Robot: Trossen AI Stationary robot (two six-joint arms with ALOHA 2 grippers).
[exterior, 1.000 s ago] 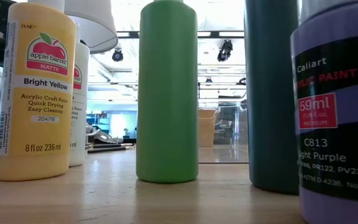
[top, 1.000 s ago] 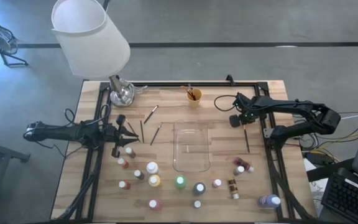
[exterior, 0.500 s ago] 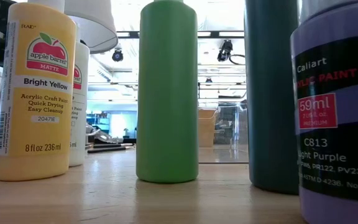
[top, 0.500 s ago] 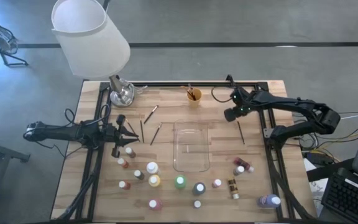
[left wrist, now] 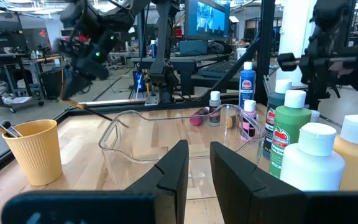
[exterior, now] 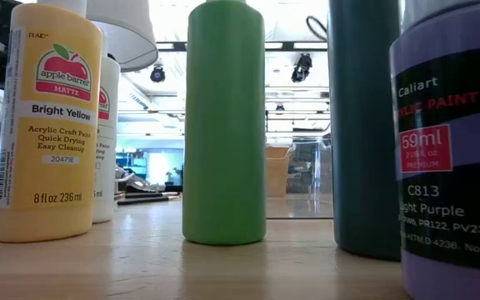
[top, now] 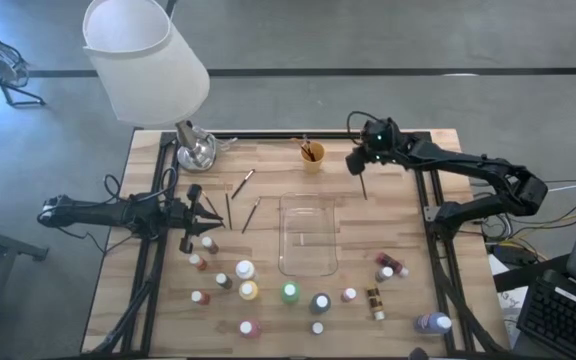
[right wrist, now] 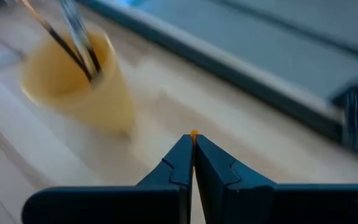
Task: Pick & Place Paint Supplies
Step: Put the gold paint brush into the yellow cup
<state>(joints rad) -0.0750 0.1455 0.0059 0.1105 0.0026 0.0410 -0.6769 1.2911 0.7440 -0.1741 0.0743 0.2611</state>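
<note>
My right gripper (top: 358,163) hovers over the far part of the table, just right of the small orange cup (top: 312,156), shut on a thin brush (top: 364,185). The cup holds a few brushes (right wrist: 73,37). My left gripper (top: 204,210) waits open at the table's left, among loose brushes (top: 252,213) lying flat on the wood. Small paint bottles (top: 290,292) stand upright in a scattered row along the near edge, with more (top: 388,267) near the right. In the low view a yellow bottle (exterior: 48,125), a green one (exterior: 225,125) and a purple one (exterior: 457,150) fill the foreground. My right gripper pinches the brush between its two fingers close to one end; an orange tip (right wrist: 194,132) pokes out just past the fingertips. The brush is lifted clear of the table and slants down from the fingers (left wrist: 98,113) toward the near side.
A clear plastic tray (top: 308,262) lies at the table's middle, near side of the cup. A lamp with a white shade (top: 148,60) and a metal base (top: 196,150) stands at the far left corner. Black rails (top: 298,135) frame the table.
My right gripper has carried the brush up and toward the far edge and the left, from right of the tray to beside the orange cup. The brush has travelled with it, clear of the table. The left arm has kept still.
</note>
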